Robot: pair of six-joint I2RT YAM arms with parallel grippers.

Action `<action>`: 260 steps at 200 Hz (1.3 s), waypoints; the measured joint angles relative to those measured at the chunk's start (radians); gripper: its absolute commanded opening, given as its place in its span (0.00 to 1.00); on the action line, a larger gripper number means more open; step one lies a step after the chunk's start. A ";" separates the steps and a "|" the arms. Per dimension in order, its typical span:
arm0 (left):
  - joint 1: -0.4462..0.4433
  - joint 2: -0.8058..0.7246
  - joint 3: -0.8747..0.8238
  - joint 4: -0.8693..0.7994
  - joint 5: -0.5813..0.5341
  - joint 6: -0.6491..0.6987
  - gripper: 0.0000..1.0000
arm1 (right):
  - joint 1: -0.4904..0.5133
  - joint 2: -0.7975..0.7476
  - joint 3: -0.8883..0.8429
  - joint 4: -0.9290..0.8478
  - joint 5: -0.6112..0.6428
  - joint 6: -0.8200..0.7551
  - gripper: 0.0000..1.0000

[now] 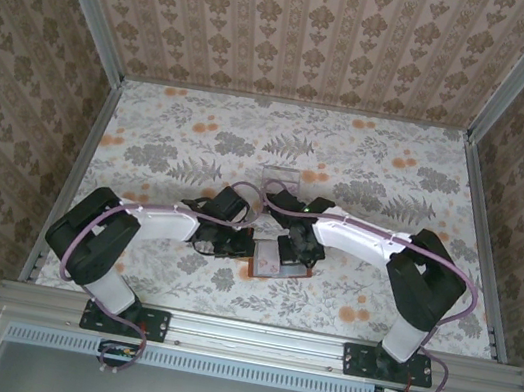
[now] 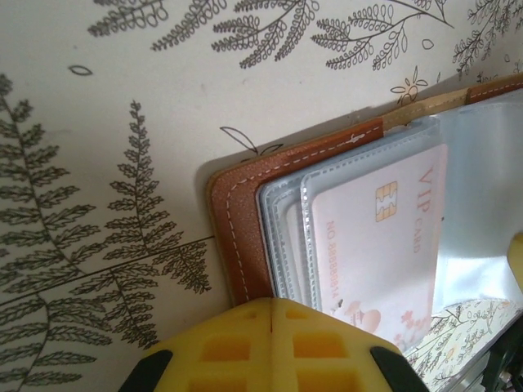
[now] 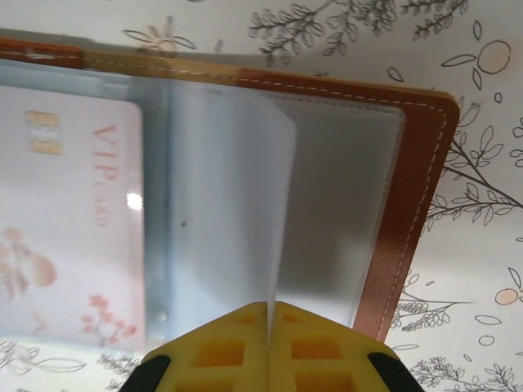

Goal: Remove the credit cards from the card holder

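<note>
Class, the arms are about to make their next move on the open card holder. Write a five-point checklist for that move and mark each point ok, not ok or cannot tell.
1. Card holder lies open, pockets facing up: ok.
2. Right pincer grips a card: not ok. It is shut on a clear sleeve leaf, which stands up from the holder.
3. Left pincer pins the holder down: cannot tell. It is shut at the holder's edge, but contact is hidden.
4. VIP card is out of its pocket: not ok, it sits inside a clear sleeve.
5. More cards remain behind it: cannot tell.
</note>
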 measured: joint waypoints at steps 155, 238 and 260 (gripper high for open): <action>0.014 0.021 0.088 -0.148 -0.058 0.061 0.00 | -0.049 -0.083 -0.090 -0.001 0.051 -0.008 0.24; -0.018 0.021 0.119 -0.184 -0.083 0.055 0.00 | -0.088 -0.140 -0.098 0.139 -0.181 0.023 0.17; -0.029 0.021 0.121 -0.179 -0.079 0.047 0.00 | -0.099 -0.138 -0.117 0.229 -0.272 0.051 0.17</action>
